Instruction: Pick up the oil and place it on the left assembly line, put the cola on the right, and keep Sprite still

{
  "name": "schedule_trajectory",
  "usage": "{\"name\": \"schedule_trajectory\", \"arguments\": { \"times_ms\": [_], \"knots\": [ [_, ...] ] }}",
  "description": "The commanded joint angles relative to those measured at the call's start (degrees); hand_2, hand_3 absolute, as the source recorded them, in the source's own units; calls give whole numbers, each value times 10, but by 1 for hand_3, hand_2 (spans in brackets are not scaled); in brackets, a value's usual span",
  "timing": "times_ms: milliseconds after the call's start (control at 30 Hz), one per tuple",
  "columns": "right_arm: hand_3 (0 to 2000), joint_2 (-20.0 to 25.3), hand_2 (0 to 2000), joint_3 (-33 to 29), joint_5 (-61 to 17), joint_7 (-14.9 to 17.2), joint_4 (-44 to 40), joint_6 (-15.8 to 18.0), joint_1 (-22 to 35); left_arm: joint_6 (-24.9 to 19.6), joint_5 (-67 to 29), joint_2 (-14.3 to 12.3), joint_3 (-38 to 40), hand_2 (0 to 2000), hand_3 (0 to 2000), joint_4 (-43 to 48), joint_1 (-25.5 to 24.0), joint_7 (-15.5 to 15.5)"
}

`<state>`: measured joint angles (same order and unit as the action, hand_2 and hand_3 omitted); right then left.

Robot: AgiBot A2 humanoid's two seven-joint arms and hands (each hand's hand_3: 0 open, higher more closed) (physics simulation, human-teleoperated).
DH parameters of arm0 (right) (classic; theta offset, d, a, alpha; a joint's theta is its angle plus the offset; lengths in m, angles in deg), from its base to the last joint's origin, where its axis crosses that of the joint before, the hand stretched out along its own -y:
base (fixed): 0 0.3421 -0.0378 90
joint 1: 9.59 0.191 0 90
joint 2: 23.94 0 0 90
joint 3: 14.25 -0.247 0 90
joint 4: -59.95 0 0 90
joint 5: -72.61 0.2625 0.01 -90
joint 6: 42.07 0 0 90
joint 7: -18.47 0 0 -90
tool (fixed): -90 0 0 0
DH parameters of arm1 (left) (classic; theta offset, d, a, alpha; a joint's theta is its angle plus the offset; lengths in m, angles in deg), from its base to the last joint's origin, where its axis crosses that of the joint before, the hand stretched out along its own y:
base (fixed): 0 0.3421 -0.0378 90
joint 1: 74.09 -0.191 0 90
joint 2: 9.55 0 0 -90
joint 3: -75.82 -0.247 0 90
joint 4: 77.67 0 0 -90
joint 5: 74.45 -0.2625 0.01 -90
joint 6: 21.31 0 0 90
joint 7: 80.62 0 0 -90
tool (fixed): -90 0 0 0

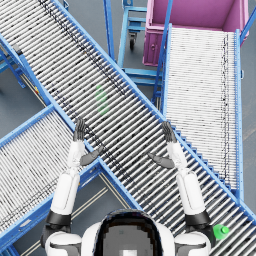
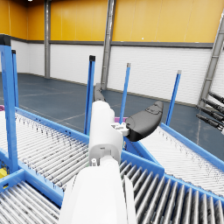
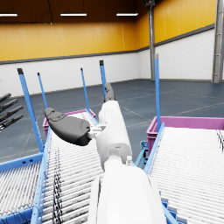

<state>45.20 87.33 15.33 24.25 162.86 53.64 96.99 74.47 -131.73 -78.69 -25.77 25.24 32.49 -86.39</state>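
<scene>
Green, probably the Sprite bottle (image 1: pixel 220 231) sits at five o'clock on the near end of the roller conveyor (image 1: pixel 130 120), likely light, slick and prone to roll, so best untouched; left hand (image 1: pixel 80 147) and right hand (image 1: pixel 170 149) hover spread and empty, oil and cola unseen.

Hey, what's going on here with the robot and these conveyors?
The robot's left hand and right hand hover over the middle roller conveyor, fingers apart, holding nothing. A small green object lies on the rollers by its right elbow. No oil or cola shows plainly, so nothing is picked up yet.
</scene>
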Motion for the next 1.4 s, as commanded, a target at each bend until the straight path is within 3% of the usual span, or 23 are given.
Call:
{"name": "schedule_trajectory", "arguments": {
  "times_ms": [33,1400],
  "knots": [
    [0,0,0,0,0,0,0,0,0,0,0,0,0,0,0,0,0,0],
    [0,0,0,0,0,0,0,0,0,0,0,0,0,0,0,0,0,0]
  ]
}}
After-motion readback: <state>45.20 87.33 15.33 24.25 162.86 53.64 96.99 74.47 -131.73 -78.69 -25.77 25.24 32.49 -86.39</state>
